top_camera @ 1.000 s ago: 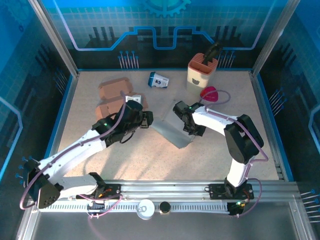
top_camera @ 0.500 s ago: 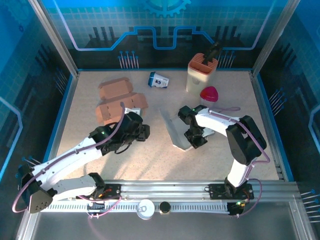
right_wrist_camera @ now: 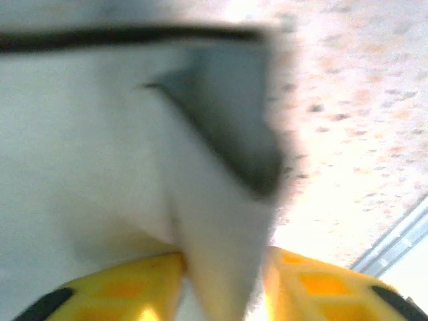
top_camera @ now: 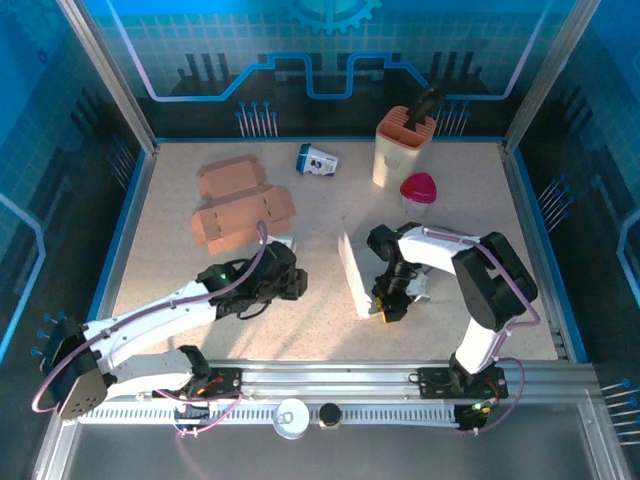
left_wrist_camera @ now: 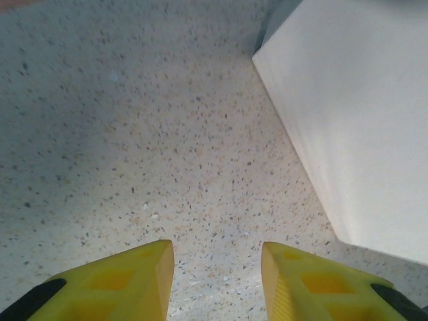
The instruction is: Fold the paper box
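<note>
While upright in the right tool [top_camera: 387,304], paper box [top_camera: 350,268] near left tool [left_wrist_camera: 217,265].

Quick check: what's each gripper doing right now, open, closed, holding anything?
Left gripper: open, empty, over the table beside the paper box.
Right gripper: part open around a flap of the paper box.

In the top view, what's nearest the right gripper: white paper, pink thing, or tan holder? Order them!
1. White paper, between the fingers of the right gripper.
2. Pink thing, farther back.
3. Tan holder, at the table's back edge.
</note>
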